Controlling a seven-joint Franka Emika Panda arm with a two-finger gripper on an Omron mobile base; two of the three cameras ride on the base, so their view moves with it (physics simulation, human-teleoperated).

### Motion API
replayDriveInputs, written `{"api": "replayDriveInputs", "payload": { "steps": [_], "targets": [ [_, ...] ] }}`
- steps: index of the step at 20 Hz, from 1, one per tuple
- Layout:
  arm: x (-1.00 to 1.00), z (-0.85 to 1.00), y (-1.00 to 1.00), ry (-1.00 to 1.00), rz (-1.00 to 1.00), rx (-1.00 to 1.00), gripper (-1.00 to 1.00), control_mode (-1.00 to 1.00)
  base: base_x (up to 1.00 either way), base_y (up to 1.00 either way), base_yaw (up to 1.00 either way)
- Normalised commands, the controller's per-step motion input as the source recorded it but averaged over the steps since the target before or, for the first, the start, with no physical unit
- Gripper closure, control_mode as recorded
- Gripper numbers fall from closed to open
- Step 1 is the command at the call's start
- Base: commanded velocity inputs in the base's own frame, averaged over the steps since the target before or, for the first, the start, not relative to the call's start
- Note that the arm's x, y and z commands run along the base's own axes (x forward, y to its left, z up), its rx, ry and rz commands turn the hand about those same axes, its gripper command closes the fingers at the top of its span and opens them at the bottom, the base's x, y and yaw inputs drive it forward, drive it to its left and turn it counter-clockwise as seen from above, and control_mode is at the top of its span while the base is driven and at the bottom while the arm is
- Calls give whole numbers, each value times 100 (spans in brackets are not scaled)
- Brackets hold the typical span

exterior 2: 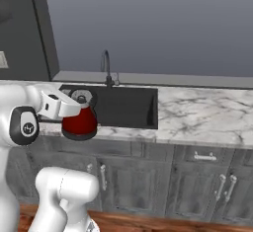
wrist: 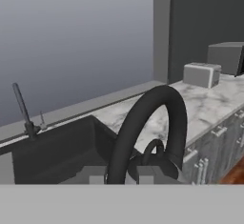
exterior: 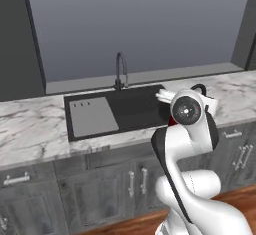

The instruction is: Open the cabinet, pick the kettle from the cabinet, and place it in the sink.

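Note:
My gripper (exterior 2: pixel 81 99) is shut on the black arched handle of the red kettle (exterior 2: pixel 79 122), which hangs upright in the air by the front rim of the sink (exterior 2: pixel 126 106). In the left base view my arm covers most of the kettle (exterior: pixel 171 121); a sliver of red and the top of its handle show beside the sink (exterior: pixel 135 106). The hand view looks through the handle of the kettle (wrist: pixel 155 118), with the gripper (wrist: pixel 121 176) closed around its foot and the sink (wrist: pixel 52 147) beyond. The cabinet is in view.
A thin dark faucet (exterior: pixel 120 70) stands behind the basin, and a grey drainboard (exterior: pixel 92 115) lies at its left. White marble counter (exterior 2: pixel 207 110) runs to both sides. A grey toaster-like box (wrist: pixel 201 74) sits far along it. Low cabinets (exterior: pixel 135 179) are below.

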Motion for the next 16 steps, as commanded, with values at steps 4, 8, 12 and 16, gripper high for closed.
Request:
{"api": "replayDriveInputs", "payload": {
  "steps": [4,8,12,16],
  "targets": [
    [0,0,0,0,0,0,100,100,28,-56,1],
    [0,0,0,0,0,0,100,100,30,-56,1],
    [0,0,0,0,0,0,100,100,32,-54,1],
    [0,0,0,0,0,0,100,100,37,-51,1]
  ]
}}
